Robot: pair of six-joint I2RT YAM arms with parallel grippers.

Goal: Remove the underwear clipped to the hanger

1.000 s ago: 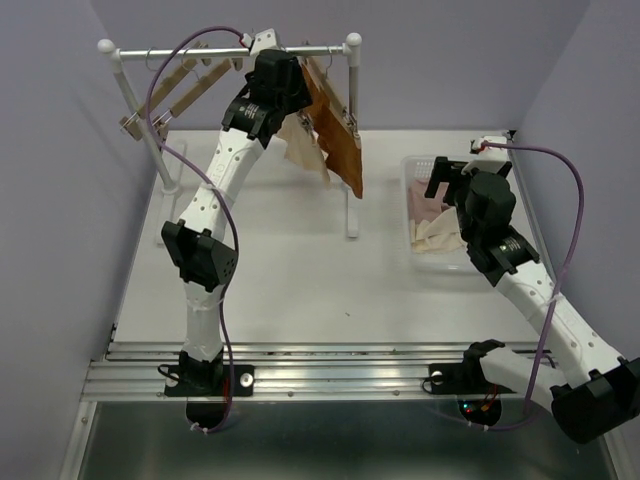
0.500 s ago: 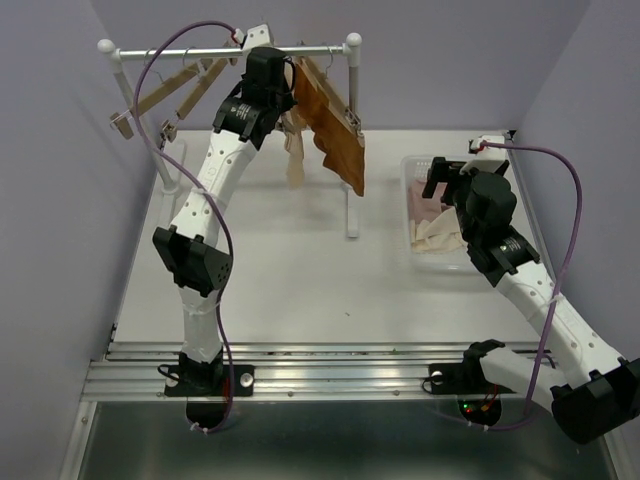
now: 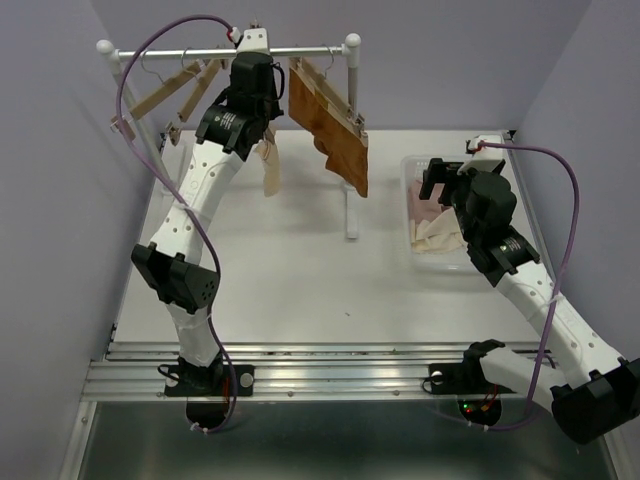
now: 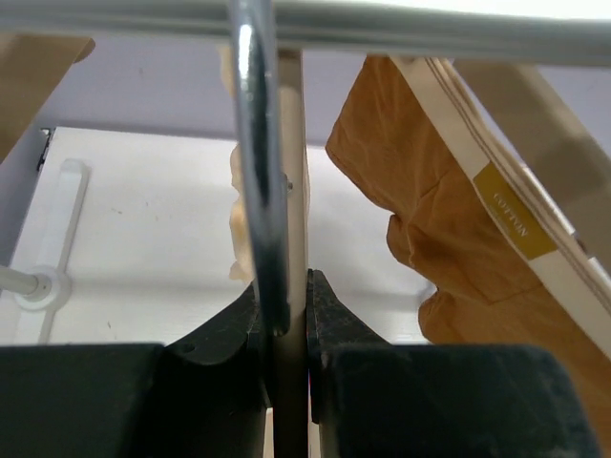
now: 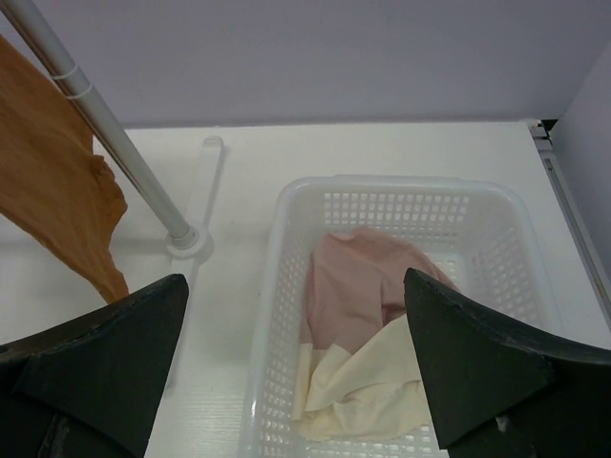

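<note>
Behind the clamped hanger [image 4: 294, 124], the beige underwear [image 4: 238, 243] is mostly hidden.

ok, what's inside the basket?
Two garments lie in the basket: a pink one and a cream one beside it, touching. Anything beneath them is covered.

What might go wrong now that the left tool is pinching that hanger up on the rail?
1. The left tool grips the wooden hanger by its neck, not the beige garment; pulling could lift the whole hanger off the rail.
2. The orange-brown garment hangs close beside; a swing might snag it.
</note>
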